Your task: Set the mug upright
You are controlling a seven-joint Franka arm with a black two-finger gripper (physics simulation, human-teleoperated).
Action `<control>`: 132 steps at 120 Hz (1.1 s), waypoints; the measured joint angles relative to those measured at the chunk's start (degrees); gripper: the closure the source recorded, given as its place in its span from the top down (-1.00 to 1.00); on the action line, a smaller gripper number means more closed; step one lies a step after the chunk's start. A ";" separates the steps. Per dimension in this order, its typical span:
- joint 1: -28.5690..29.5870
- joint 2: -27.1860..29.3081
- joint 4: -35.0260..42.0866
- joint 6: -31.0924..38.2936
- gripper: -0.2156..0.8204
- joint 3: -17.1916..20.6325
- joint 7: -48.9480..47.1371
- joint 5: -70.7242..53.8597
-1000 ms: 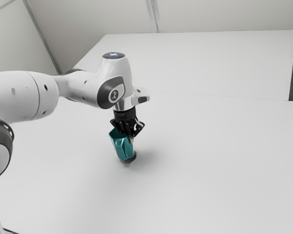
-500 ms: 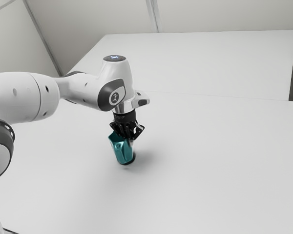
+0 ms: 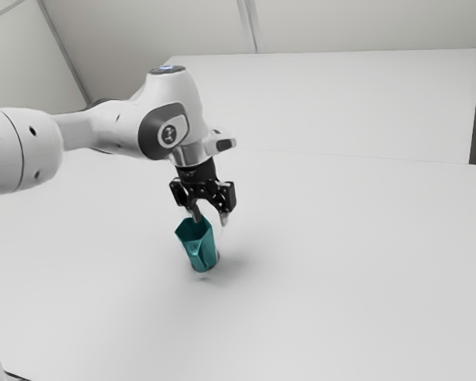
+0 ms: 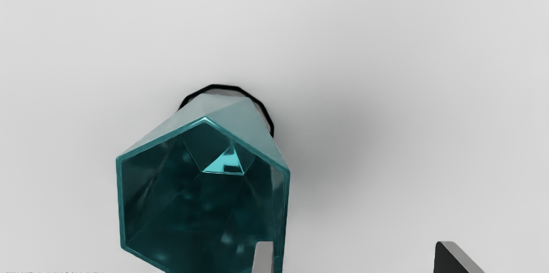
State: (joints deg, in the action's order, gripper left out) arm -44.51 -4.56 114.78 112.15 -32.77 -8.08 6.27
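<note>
In the exterior view, the white arm (image 3: 103, 127) comes in from the exterior view's left, and its black gripper (image 3: 211, 220) hangs over the teal mug (image 3: 200, 246), fingers pointing down. The jaws are released and stand well apart, with nothing clasped between them. One fingertip is at the mug's mouth; the other is out past its side, toward the exterior view's right. The mug is mouth up on the pale table (image 3: 341, 238), with a lean toward the exterior view's left (slight, but plain enough to see). A soft shadow (image 3: 236, 266) lies beside its foot.

In the wrist view, the mug's six-sided rim (image 4: 161, 138) faces the camera, and a black-edged base (image 4: 268, 116) peeks out beyond the faceted wall. One finger (image 4: 263, 260) overlaps the mouth near the rim, while the opposite finger (image 4: 441, 260) is over the table, clear of the mug.
</note>
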 joint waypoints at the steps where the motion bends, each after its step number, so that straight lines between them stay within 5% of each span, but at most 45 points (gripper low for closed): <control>1: -0.01 0.22 -0.07 -0.06 0.15 0.04 -0.01 -0.02; 31: 0.01 2.05 -6.81 -1.40 0.45 0.19 2.36 -3.31; 57: 0.23 2.26 -18.56 -7.33 0.54 0.16 7.47 -7.11; 80: 0.52 2.30 -20.83 -12.46 0.56 0.31 10.79 -8.57; 87: 6.75 2.37 -20.87 -13.44 0.57 6.53 11.61 -8.63; 100: 30.63 2.61 -20.89 -14.64 0.57 30.27 12.95 -8.69; 107: 40.91 2.81 -20.92 -15.09 0.58 40.12 13.59 -8.72; 116: 46.11 2.90 -21.59 -15.56 0.58 44.44 14.49 -8.76; 132: 48.88 2.88 -26.15 -18.16 0.58 45.55 15.80 -8.77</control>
State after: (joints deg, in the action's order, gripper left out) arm 4.37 -1.68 88.63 93.99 12.78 7.72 -2.51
